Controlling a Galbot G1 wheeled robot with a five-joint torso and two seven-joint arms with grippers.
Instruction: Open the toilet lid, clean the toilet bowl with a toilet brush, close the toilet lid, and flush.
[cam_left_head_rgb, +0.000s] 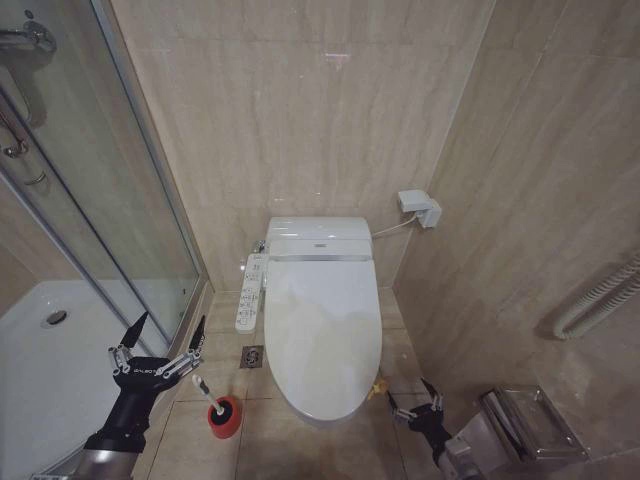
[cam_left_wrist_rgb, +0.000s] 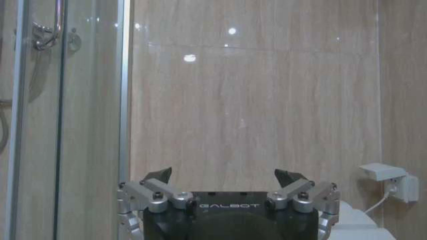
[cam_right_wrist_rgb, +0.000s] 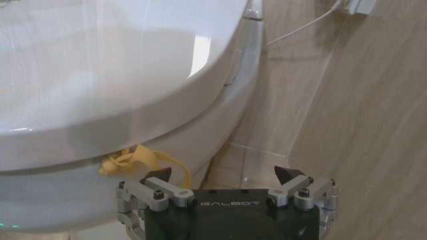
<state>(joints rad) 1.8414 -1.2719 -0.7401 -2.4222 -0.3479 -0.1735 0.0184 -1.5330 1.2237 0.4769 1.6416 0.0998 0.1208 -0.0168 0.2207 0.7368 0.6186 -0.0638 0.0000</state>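
The toilet lid (cam_left_head_rgb: 322, 320) lies shut and flat, hiding the inside of the toilet bowl. In the right wrist view the lid (cam_right_wrist_rgb: 100, 65) overhangs the bowl's white outer wall (cam_right_wrist_rgb: 60, 200), with a yellow strap (cam_right_wrist_rgb: 137, 159) hanging at the rim. My right gripper (cam_left_head_rgb: 415, 400) (cam_right_wrist_rgb: 223, 174) is open, low beside the toilet's front right, just short of the strap. The toilet brush (cam_left_head_rgb: 205, 392) stands in its red holder cup (cam_left_head_rgb: 225, 418) on the floor left of the toilet. Above and left of the brush, my left gripper (cam_left_head_rgb: 168, 335) (cam_left_wrist_rgb: 225, 176) is open and holds nothing.
A glass shower door (cam_left_head_rgb: 120, 180) and a white shower tray (cam_left_head_rgb: 40, 340) close off the left side. A control panel (cam_left_head_rgb: 250, 295) sticks out from the toilet's left, with a floor drain (cam_left_head_rgb: 252, 357) below it. A wall socket (cam_left_head_rgb: 420, 208) and a metal holder (cam_left_head_rgb: 530, 425) are on the right wall.
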